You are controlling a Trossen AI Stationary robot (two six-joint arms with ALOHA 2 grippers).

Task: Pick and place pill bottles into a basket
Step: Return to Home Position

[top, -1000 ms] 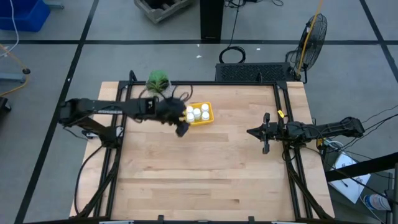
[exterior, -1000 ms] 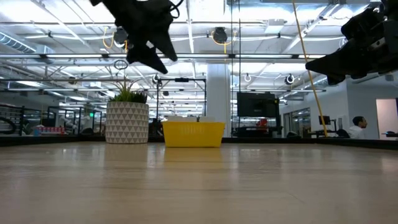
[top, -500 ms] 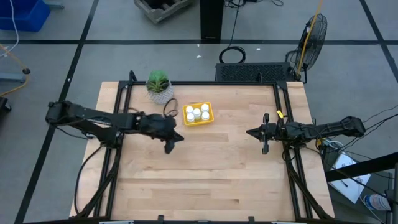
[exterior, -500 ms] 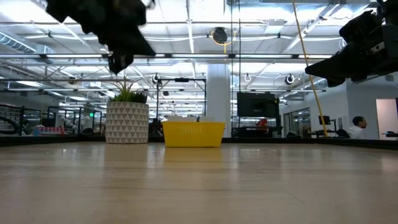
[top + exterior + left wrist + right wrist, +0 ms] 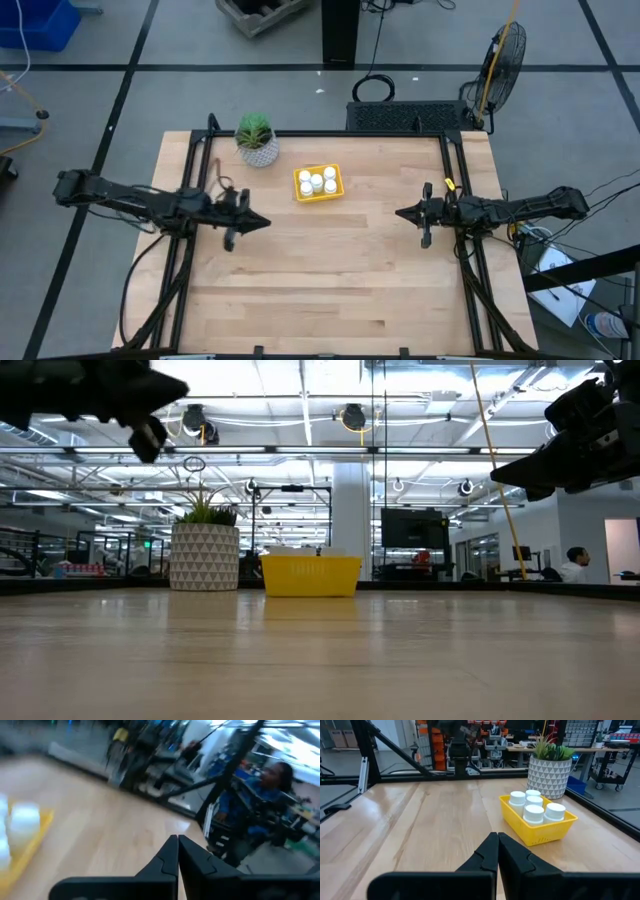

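Observation:
The yellow basket [image 5: 318, 184] stands on the table near its far edge and holds several white pill bottles [image 5: 535, 806]; it also shows in the low view [image 5: 310, 575]. My left gripper [image 5: 262, 223] is shut and empty above the table's left part, to the near left of the basket. My right gripper [image 5: 401, 213] is shut and empty above the table's right part, pointing toward the left. The basket's edge and one bottle show blurred in the left wrist view [image 5: 22, 822].
A white patterned pot with a green plant [image 5: 256, 139] stands at the far left, beside the basket. Black frame rails [image 5: 455, 190] run along the table's left and right sides. A person [image 5: 260, 805] shows beyond the table's right side.
My left gripper has drawn back from the basket toward the table's left and near edge, its arm folding outward. The basket and its bottles have stayed in place. My right arm has kept still.

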